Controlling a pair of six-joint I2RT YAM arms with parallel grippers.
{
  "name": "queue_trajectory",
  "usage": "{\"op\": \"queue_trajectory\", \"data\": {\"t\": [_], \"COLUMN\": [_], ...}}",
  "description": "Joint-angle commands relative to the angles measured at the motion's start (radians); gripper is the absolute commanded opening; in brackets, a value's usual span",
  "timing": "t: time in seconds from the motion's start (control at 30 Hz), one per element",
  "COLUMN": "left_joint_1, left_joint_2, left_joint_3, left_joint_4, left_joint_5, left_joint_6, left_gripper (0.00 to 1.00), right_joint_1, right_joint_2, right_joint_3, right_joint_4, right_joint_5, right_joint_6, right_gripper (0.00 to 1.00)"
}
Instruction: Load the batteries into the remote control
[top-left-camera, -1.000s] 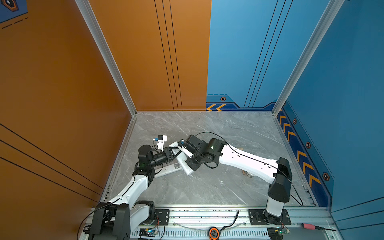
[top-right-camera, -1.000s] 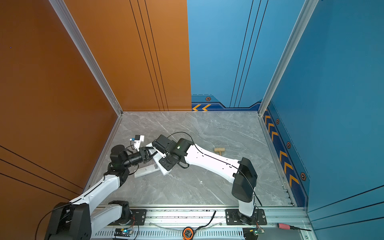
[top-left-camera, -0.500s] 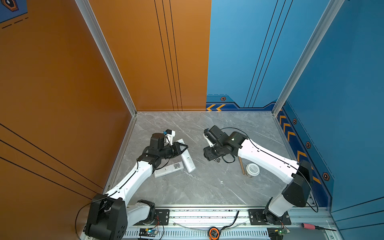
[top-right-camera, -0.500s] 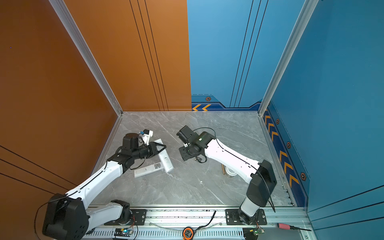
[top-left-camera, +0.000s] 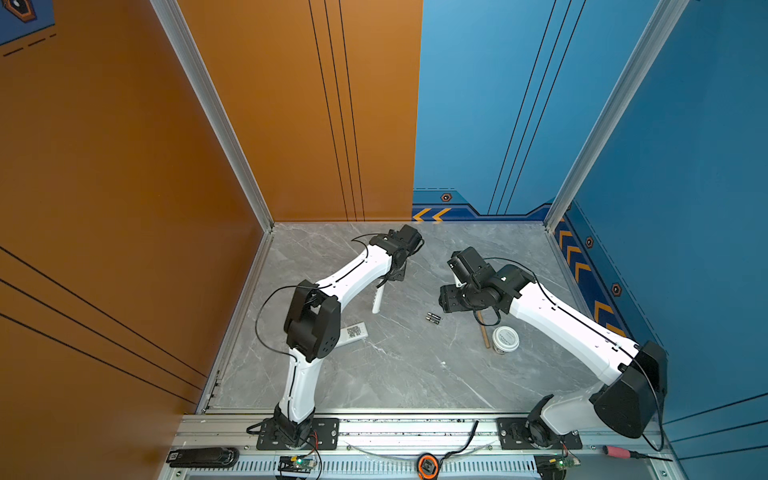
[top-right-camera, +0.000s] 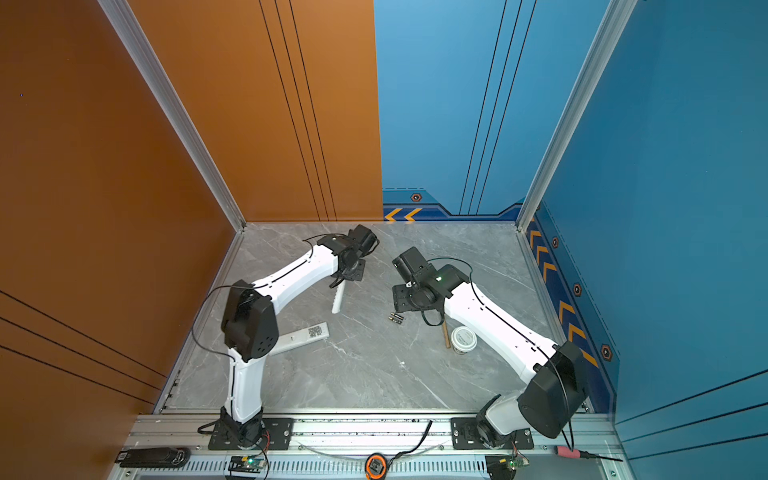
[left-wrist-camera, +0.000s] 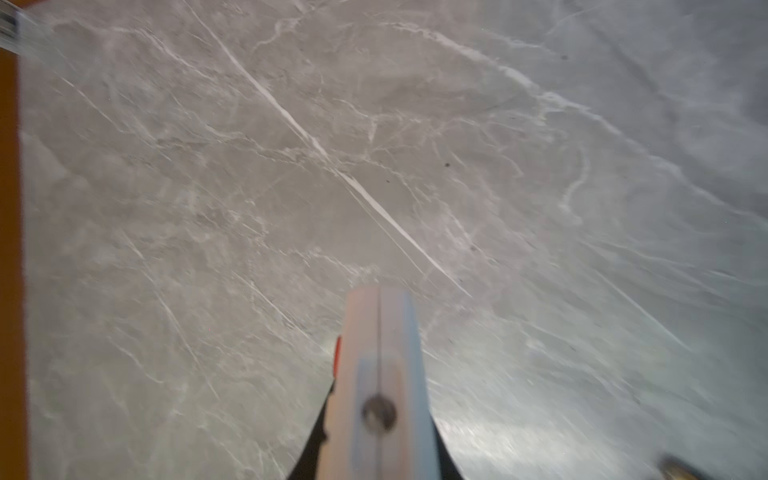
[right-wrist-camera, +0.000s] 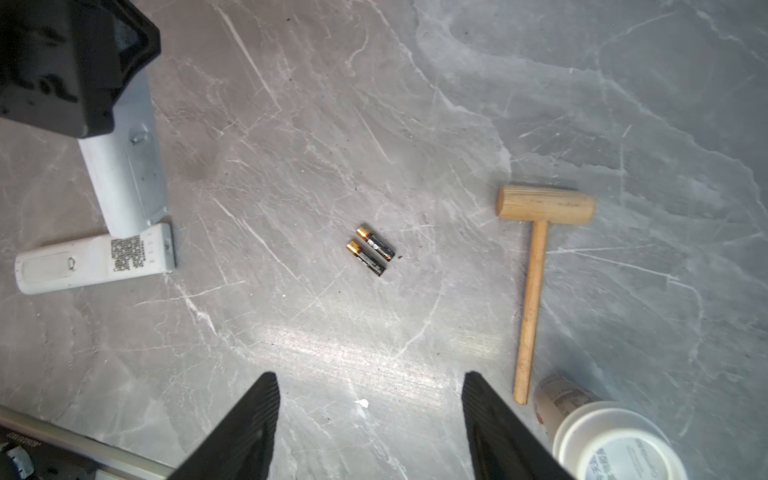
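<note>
What matters next is how the right claw (right-wrist-camera: 369, 376) sits against the two batteries (right-wrist-camera: 370, 250) that I can see. They lie side by side, a narrow gap between them, on the bare middle of the tabletop (top-left-camera: 395, 374), just left of that claw and a little nearer. In its wrist view they are straight ahead of the gap. The claw is spread wide with nothing between its fingers. The cells' long axis slants across the line between the fingers, with the gold ends on the side away from the claw. I'd judge the wrist needs a turn before the claw closes across one cell, and taking one without nudging its twin looks fiddly. The right arm is plainly the nearer one.

The left claw (left-wrist-camera: 379, 432) is farther left, clamped tight on the held remote (top-left-camera: 377, 300). That remote hangs on edge and tilts downward; I can't make out whether its low end touches the tabletop. A second remote (right-wrist-camera: 95, 262) lies flat, back up, near and left, partly under the left arm's elbow in both top views. Both battery bays look covered, so I can't tell what is in them.

To the right a wooden mallet (right-wrist-camera: 540, 232) lies flat. A jar (right-wrist-camera: 615, 444) stands just beside its handle end, with its white lid on and its contents hidden.
</note>
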Motion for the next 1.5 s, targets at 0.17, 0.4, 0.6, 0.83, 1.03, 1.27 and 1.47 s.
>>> {"op": "queue_trajectory", "data": {"t": [0.17, 0.4, 0.6, 0.83, 1.03, 1.27, 1.47], "left_joint_1": [0.000, 0.002, -0.003, 0.014, 0.065, 0.176, 0.198], "left_joint_2": [0.330, 0.499, 0.524, 0.480, 0.215, -0.312, -0.474], "left_joint_3": [0.431, 0.617, 0.612, 0.672, 0.489, -0.272, -0.523], "left_joint_4": [-0.262, -0.314, -0.312, -0.309, -0.304, -0.041, -0.047], "left_joint_5": [-0.305, -0.239, -0.097, 0.094, 0.375, 0.631, 0.669], "left_joint_6": [0.084, 0.038, 0.000, -0.004, 0.061, 0.032, 0.159], "left_gripper": [0.06, 0.17, 0.37, 0.74, 0.85, 0.88, 0.95], "right_joint_1": [-0.074, -0.103, -0.110, -0.114, -0.064, 0.169, 0.210], "right_joint_2": [-0.071, -0.073, -0.060, -0.033, -0.023, 0.094, 0.231], "right_joint_3": [-0.061, -0.076, -0.072, -0.041, -0.031, 0.065, 0.189], "right_joint_4": [0.021, 0.034, 0.051, 0.051, 0.048, 0.166, 0.193], "right_joint_5": [-0.019, -0.030, -0.030, -0.021, -0.002, -0.123, -0.243], "right_joint_6": [0.017, 0.011, 0.004, -0.018, -0.073, -0.410, -0.458], "right_gripper": [0.69, 0.68, 0.68, 0.68, 0.68, 0.82, 0.83]}}
